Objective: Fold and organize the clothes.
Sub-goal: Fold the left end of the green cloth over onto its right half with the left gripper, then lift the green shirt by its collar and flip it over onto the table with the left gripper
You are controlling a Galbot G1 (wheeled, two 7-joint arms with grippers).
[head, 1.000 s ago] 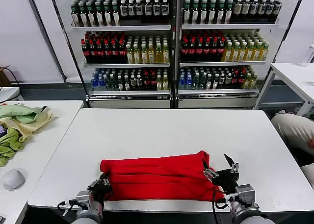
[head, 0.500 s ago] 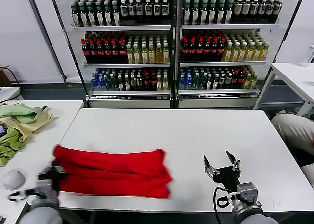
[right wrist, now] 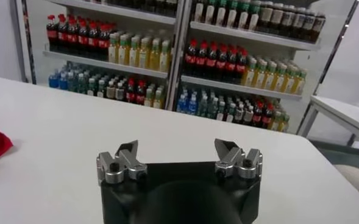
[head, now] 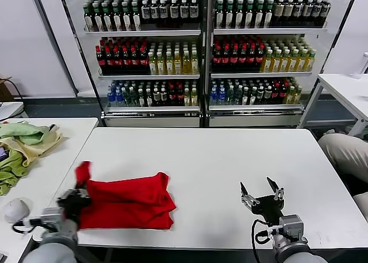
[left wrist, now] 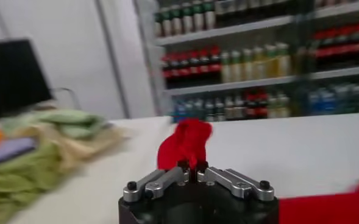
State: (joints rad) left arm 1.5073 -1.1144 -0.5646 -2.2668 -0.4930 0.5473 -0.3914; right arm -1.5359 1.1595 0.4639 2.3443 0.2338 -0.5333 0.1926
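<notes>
Head view. The red T-shirt (head: 127, 200) lies bunched in the lower left of the frame, on the white table (head: 230, 159) close to its near-left corner, folded lengthwise into a thick band. One end of it stands up as a small peak above the left gripper (head: 76, 198), which is clenched on that end at the table's left edge. The right gripper (head: 261, 192) hovers in the lower right of the frame, jaws spread wide and holding nothing, well apart from the shirt. Pale green and yellow cloths (head: 20, 145) sit on a separate table at the far left; they are not part of the job.

Left wrist view. The fingers (left wrist: 167, 177) are pinched together at the bottom centre, with a tuft of red fabric rising from between them. More red cloth shows at the lower right corner. The pile of cloths fills the left of the frame.

Right wrist view. The jaws stand released over bare tabletop; only a sliver of red shows at the left edge.

Judgement: the step in hand looks like carrying the held end across for the next fold. To do it well, the pinch should hold until the end lies flat over the band, edges aligned, and the shirt should stay on the table rather than slide off the near-left corner. The free right gripper could pin the far end.
</notes>
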